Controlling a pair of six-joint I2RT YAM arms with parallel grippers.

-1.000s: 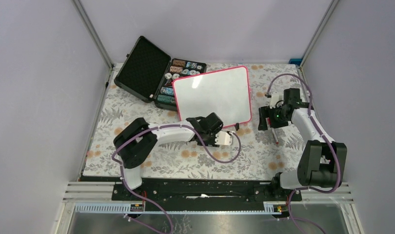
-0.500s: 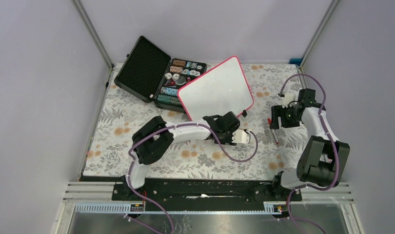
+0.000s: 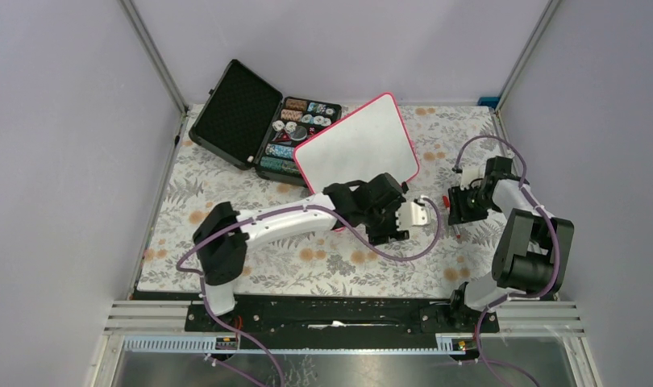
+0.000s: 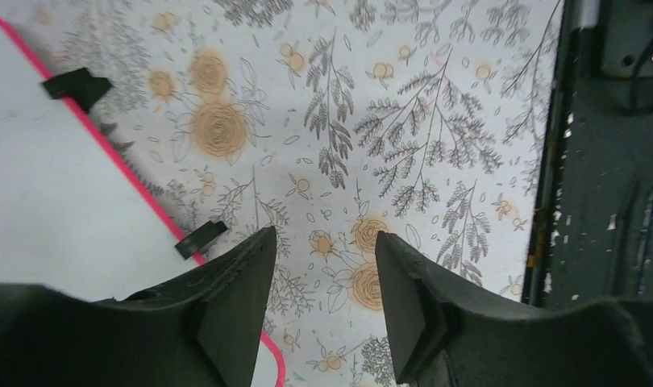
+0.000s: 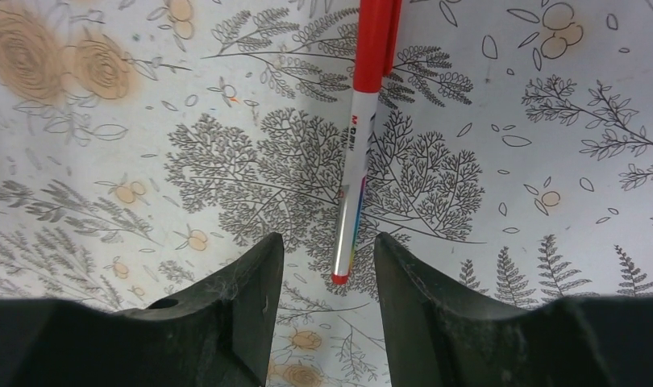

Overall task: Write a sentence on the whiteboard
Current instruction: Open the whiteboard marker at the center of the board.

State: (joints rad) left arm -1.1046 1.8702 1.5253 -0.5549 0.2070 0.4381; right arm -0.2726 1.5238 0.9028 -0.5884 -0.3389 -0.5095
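Observation:
The whiteboard [image 3: 357, 147] lies tilted on the floral cloth, its pink rim and black feet [image 4: 201, 239] showing in the left wrist view [image 4: 49, 193]. Its face looks blank; I see no red strokes. My left gripper [image 3: 420, 214] hangs open and empty just off the board's near right edge, with bare cloth between the fingers [image 4: 323, 242]. A red-capped marker [image 5: 358, 153] lies on the cloth. My right gripper [image 3: 460, 208] is open over it, its fingers either side of the marker's rear end [image 5: 327, 242]. In the top view the marker is mostly hidden under that gripper.
An open black foam-lined case [image 3: 236, 101] with compartments of assorted small parts stands at the back left, touching the board's left corner. The black front rail [image 4: 605, 177] runs along the table's near edge. Grey walls close in both sides.
The left arm swept right along the board's near edge and the board turned, its right side swinging back. The right gripper swung right, then settled over the marker.

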